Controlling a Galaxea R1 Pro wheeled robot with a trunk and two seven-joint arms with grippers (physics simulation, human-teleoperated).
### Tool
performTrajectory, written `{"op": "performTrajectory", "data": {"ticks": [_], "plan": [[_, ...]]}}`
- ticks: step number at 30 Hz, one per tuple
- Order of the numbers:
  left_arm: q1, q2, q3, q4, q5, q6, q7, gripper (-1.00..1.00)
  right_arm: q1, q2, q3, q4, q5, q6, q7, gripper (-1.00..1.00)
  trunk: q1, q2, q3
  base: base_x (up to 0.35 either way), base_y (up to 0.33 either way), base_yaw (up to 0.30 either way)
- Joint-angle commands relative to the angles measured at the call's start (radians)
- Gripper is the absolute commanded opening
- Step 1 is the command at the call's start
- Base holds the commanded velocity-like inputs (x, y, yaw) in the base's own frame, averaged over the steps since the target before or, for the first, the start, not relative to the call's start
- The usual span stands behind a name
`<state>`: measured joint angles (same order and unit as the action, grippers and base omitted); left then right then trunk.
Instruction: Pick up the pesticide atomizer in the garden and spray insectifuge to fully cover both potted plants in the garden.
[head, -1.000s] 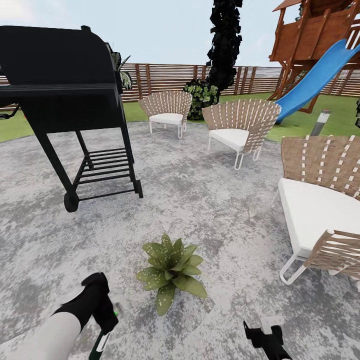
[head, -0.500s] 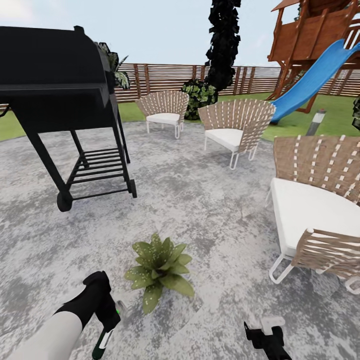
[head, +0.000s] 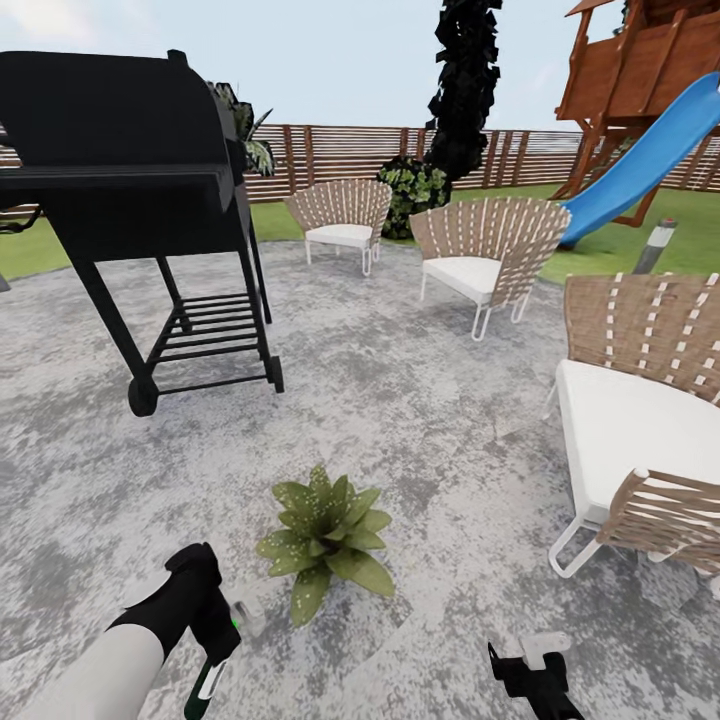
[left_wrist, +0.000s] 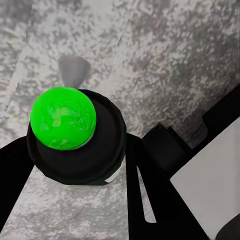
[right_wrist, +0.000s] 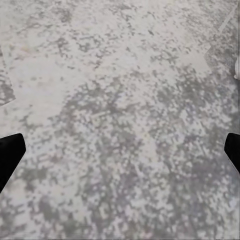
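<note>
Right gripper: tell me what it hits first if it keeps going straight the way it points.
Most likely the stone patio: the right gripper looks down at bare mottled paving between its open fingers, though how far off is unclear.

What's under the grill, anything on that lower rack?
The grill stands on the stone patio. Its slatted lower rack looks bare, with patio showing through. The grill body hides the lawn and fence behind it, and the far-left end is cut off.

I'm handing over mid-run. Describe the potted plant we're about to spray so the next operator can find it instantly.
Start at the black grill on the round grey stone patio. Come toward the robot from the grill's wheels: the potted plant sits low on bare stone, just ahead of the left end effector. It is a ground-hugging rosette of broad, pale-speckled green leaves, far lower than the wicker chairs.
</note>
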<state>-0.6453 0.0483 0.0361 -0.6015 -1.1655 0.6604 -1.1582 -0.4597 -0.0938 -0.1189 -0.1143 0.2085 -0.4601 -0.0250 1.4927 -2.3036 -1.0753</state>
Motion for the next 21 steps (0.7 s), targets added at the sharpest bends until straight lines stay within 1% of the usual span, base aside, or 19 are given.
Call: {"op": "performTrajectory", "data": {"ticks": [1,7,11,14,19,21], "plan": [[0.0,-0.001,0.004,-0.002,-0.006,0.008,-0.008,-1.0,-0.001,0.0,-0.007,0.001,0.011,-0.003,-0.003,1.0,0.0,0.0,-0.001,0.051,-0.246,0.223],[0.0,-0.001,0.004,-0.004,-0.006,0.008,-0.008,-1.0,-0.001,0.0,-0.007,0.001,0.011,-0.003,-0.003,1.0,0.0,0.0,-0.001,-0.036,-0.268,0.264],[0.0,0.0,0.006,-0.004,-0.006,0.008,-0.007,-1.0,-0.001,0.0,-0.007,0.001,0.011,-0.003,-0.001,1.0,0.0,0.0,-0.001,-0.006,-0.272,0.087],[0.0,0.001,0.004,-0.004,-0.006,0.008,-0.007,-1.0,-0.001,0.0,-0.007,0.001,0.011,-0.003,-0.001,1.0,0.0,0.0,-0.001,0.0,-0.085,0.003],[0.0,0.001,0.004,-0.004,-0.006,0.008,-0.006,-1.0,-0.001,0.0,-0.007,0.001,0.011,-0.003,-0.001,1.0,0.0,0.0,-0.001,0.0,-0.011,0.001],[0.0,0.001,0.004,-0.004,-0.006,0.008,-0.006,-1.0,-0.001,0.0,-0.007,0.001,0.011,-0.003,-0.001,1.0,0.0,0.0,-0.001,0.0,-0.001,0.09]]}}
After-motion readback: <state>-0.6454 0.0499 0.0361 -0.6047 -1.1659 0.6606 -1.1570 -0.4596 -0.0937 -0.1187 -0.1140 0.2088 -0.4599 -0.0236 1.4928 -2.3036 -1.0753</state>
